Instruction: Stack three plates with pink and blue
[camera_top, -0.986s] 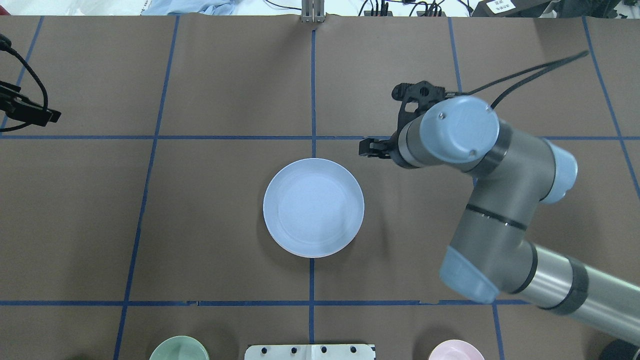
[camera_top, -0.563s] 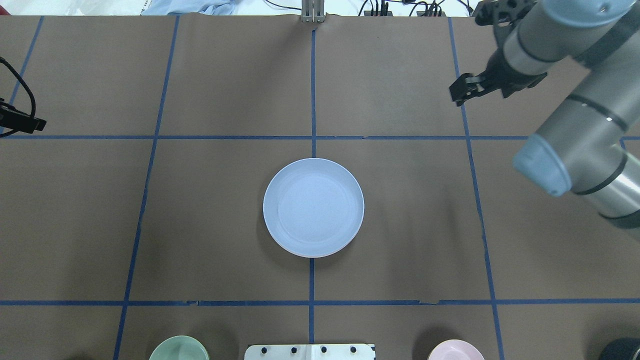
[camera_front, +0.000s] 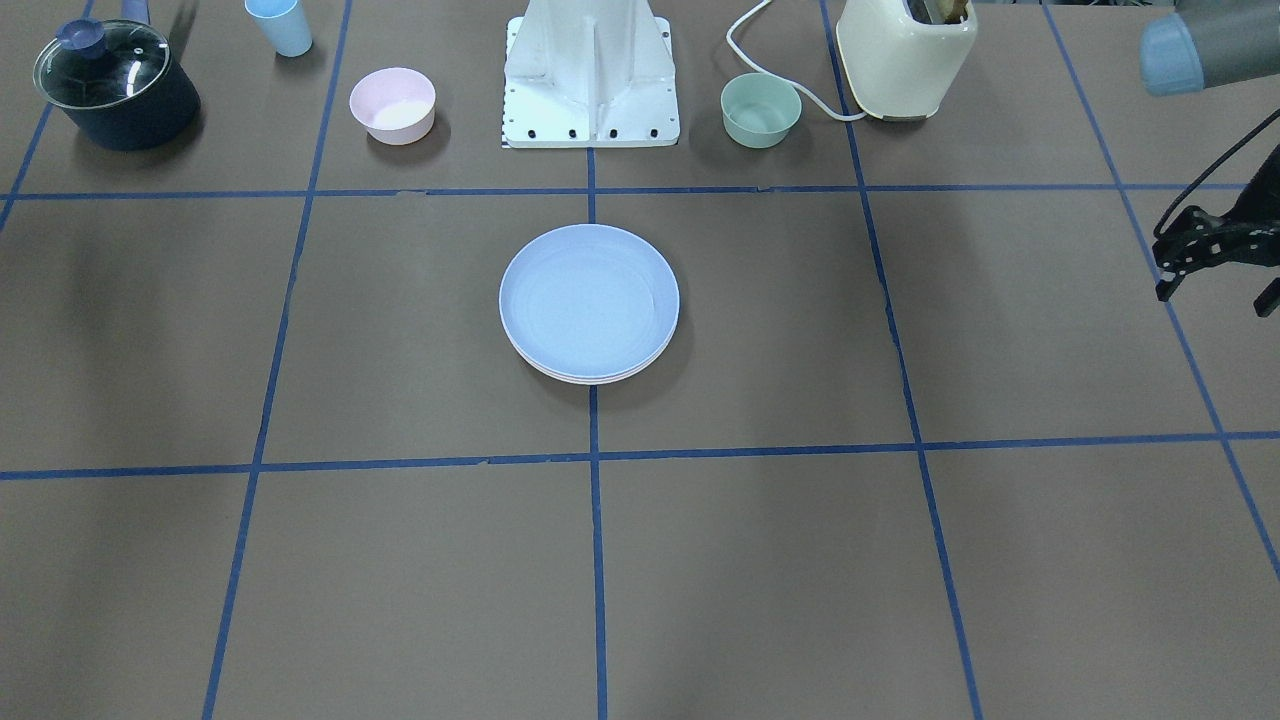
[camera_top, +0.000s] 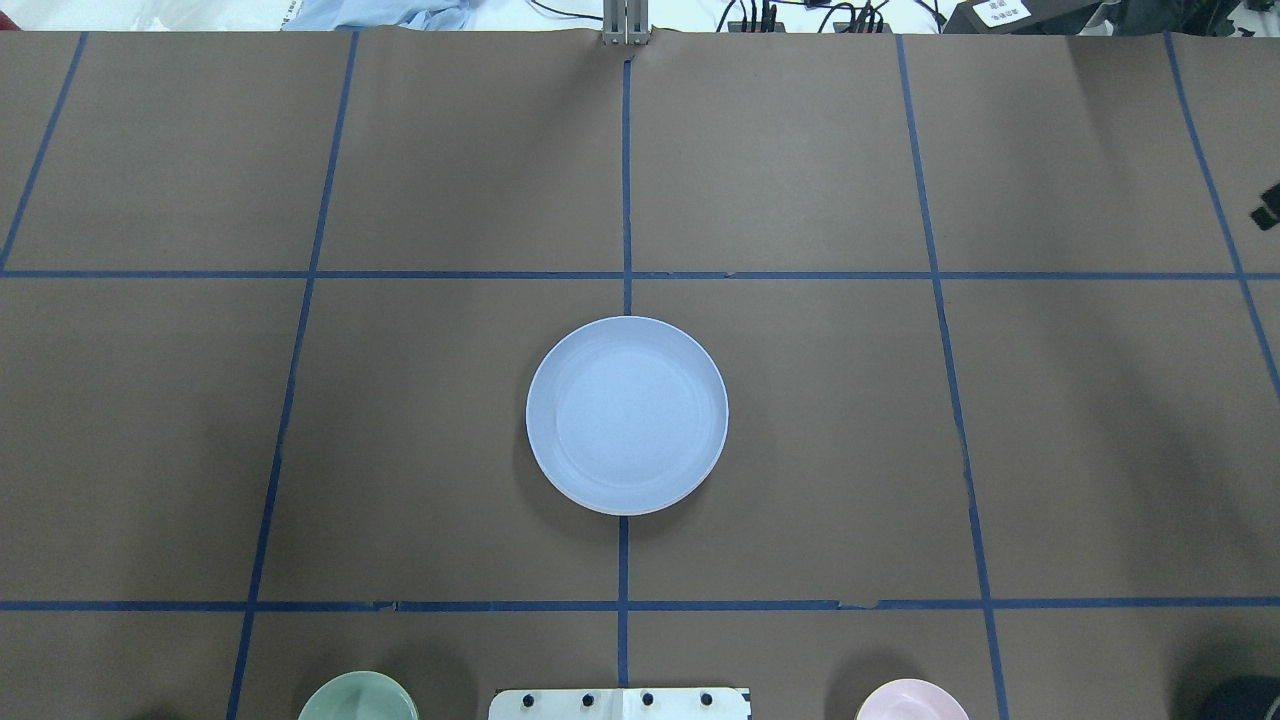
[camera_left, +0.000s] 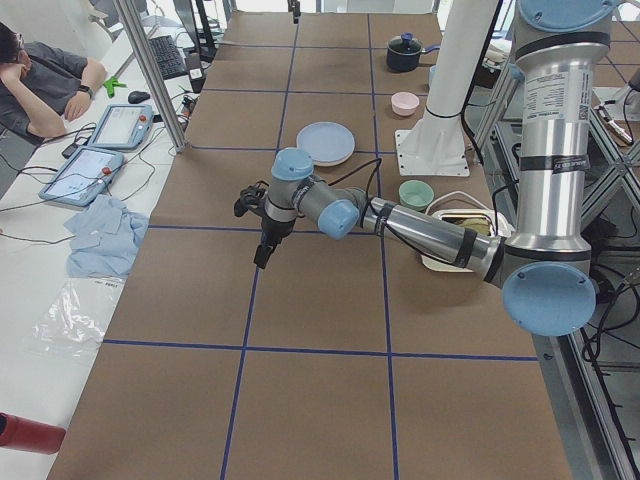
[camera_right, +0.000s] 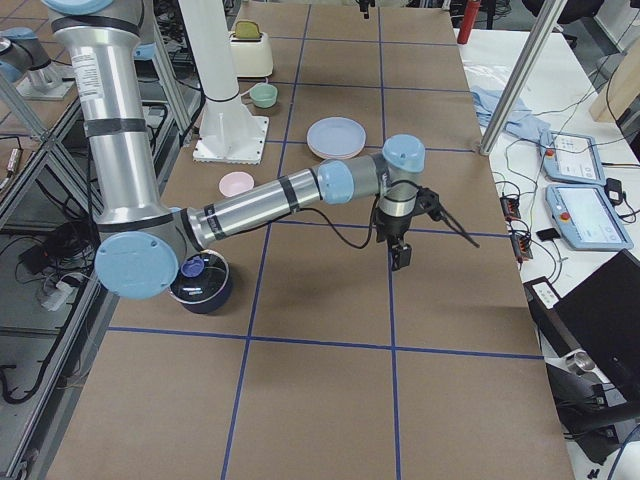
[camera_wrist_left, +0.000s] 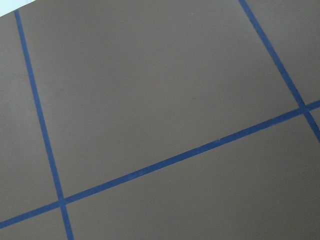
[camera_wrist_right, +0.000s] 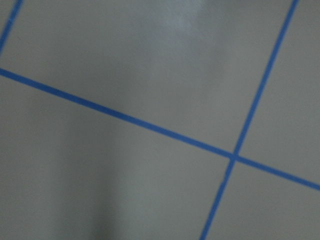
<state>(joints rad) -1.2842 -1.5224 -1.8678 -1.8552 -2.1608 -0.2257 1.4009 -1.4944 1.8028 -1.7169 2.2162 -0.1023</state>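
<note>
1. Left tool (camera_front: 1215, 290): hangs above the bench (camera_top: 800, 450) near its left end. Its jaws stand apart with nothing between them, so it is released. A second ago it showed at the left edge of the overhead view; now it is gone from that view.
2. Right tool (camera_right: 399, 258): points down over the bench toward its right end. Only a dark sliver of it (camera_top: 1267, 213) shows at the overhead view's right edge. It is released. A second ago it hung just beside the blue plate (camera_top: 627, 415), and 0.6 s ago it was over the far right corner. It has since drawn off almost out of the overhead view.
3. Stack of plates (camera_front: 590, 305): lies between the two tools, well apart from both and touched by neither. The blue plate is on top. Under its edge shows the rim of a paler plate (camera_front: 590, 380), whose colour cannot be told. The stack lies where it lay a second ago.
4. Beyond the stack from either tool, toward the robot's base: a pink bowl (camera_front: 392, 104) on the right tool's side and a mint bowl (camera_front: 761, 109) on the left tool's side.
</note>
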